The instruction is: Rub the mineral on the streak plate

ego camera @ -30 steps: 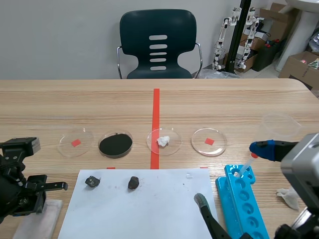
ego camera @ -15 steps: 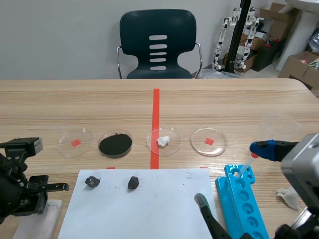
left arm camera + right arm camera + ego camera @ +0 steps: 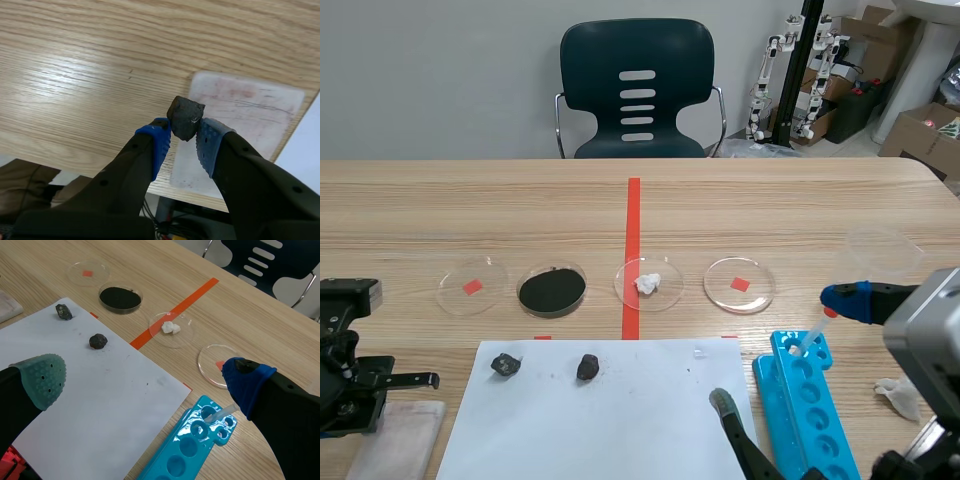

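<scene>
My left gripper [image 3: 184, 137] is shut on a dark, rough mineral piece [image 3: 185, 117], pinched between its blue pads. Just beyond and under it lies the white streak plate [image 3: 240, 117], marked with faint reddish and grey streaks, at the table's near edge. In the scene view the left arm sits low at the far left, beside the streak plate [image 3: 400, 435]. Whether the mineral touches the plate is unclear. My right gripper [image 3: 145, 380] is open with nothing between its fingers, above the white paper's right edge and the blue well tray.
Two more dark mineral pieces [image 3: 504, 364] [image 3: 587, 366] lie on the white paper [image 3: 620, 420]. Behind it stand several petri dishes: one with a red mark [image 3: 471, 286], black powder [image 3: 552, 290], white lumps [image 3: 648, 283], another red-marked [image 3: 739, 284]. A blue well tray [image 3: 805, 400] lies right.
The left arm has moved slightly to the left, toward the table's near edge by the streak plate. The right arm has stayed still.
</scene>
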You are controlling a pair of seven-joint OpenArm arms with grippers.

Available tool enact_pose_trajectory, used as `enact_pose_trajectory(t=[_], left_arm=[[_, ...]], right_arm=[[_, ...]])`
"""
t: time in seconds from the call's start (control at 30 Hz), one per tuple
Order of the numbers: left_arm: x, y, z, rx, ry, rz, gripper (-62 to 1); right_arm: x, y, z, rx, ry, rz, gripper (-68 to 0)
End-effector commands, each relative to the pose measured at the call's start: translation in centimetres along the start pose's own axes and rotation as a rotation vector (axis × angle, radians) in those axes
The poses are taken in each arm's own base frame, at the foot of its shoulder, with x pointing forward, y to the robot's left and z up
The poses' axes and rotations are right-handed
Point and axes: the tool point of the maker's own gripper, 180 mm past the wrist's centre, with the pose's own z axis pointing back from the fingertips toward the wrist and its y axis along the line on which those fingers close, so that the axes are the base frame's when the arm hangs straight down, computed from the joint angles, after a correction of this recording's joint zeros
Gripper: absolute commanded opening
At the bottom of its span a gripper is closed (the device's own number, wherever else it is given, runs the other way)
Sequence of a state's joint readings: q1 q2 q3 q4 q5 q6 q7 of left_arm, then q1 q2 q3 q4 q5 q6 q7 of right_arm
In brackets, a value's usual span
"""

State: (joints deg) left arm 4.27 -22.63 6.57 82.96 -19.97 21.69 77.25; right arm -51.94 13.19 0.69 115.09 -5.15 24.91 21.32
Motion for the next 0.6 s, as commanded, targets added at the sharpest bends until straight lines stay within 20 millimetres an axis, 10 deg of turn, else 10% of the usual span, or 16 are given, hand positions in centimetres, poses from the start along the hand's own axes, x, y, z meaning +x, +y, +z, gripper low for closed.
enact_pose_trajectory(t=[0.0, 0.57], left_arm=[[-0.2, -1.0, 0.1, -0.059, 0.004, 0.001, -49.3], [0.2, -3.9, 0.5, -0.22, -0.02, -0.013, -49.3]], right_arm=[[0.7, -0.5, 0.0, -0.005, -0.026, 0.013, 0.4], [0.7, -0.5, 0.0, -0.005, -0.026, 0.013, 0.4]])
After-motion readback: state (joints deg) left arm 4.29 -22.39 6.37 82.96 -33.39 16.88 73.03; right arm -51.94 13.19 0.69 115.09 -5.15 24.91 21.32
